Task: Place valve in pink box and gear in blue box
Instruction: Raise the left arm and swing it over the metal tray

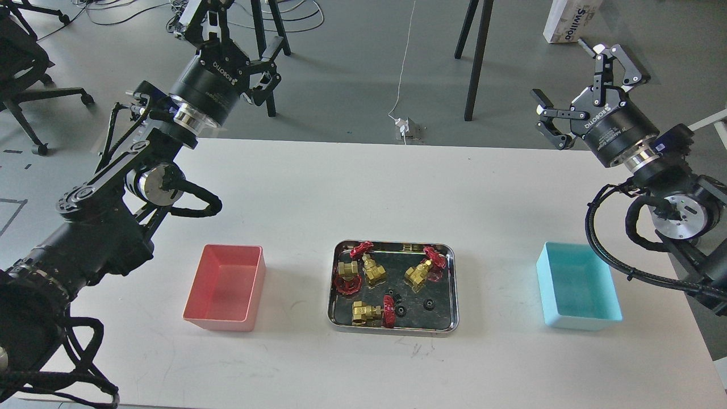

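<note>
My left claw point(241, 42) and right claw point(588, 85), both printed ROBOTIQ, hang released above the white counter point(318, 193). Valves point(368, 268) and black gears point(430, 304) lie in the steel tray point(335, 318), between the pink box point(227, 287) and blue box point(576, 292).

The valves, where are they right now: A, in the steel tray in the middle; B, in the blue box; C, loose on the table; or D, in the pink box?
A: all the valves lie in the steel tray between the two boxes, while the pink box and the blue box hold nothing visible.
</note>
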Motion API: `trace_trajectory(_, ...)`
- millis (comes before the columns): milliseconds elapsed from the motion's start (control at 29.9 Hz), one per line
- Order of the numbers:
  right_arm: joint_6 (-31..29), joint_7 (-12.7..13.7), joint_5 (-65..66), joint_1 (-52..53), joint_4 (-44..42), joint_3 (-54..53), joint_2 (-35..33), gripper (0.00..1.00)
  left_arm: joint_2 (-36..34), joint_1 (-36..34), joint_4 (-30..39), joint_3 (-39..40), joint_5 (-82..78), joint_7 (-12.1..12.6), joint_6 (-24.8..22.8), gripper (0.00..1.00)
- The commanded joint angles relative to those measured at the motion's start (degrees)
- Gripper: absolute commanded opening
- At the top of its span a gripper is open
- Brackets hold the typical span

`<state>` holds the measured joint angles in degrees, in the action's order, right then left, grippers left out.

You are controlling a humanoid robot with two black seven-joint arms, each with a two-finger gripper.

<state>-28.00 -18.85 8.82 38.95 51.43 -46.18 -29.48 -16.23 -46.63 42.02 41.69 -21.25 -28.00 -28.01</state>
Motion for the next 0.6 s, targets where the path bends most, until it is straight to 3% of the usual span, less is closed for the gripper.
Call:
trace_trajectory(0,0.0,-0.3,-0.1,-0.5,0.1,-1.4,0.7,1.0,-0.6,1.0,0.0,-0.1,-0.2,0.0,0.0,1.0)
trace_trajectory(167,0.0,-0.3,-1.6,-1.0,0.3,-1.5,1.0,1.0,-2.9,0.2,-1.4,0.2,0.4,0.0,0.0,1.0)
trace_trajectory(267,0.0,0.5,-2.5,-1.9,0.2,-1.4,0.3,1.0,-2.5,0.3,-9.5,4.6,5.0,0.0,0.0,1.0)
trace_trajectory(401,0.0,0.4,-2.6,-1.9,-0.5,-2.6,-0.1,1.0,4.6,-0.2,-18.9,7.5,7.9,0.0,0.0,1.0)
trace_trajectory(568,0.0,0.4,-3.0,-2.0,-0.5,-2.9,-0.6,1.0,3.8,-0.6,-14.3,8.1,6.5,0.0,0.0,1.0)
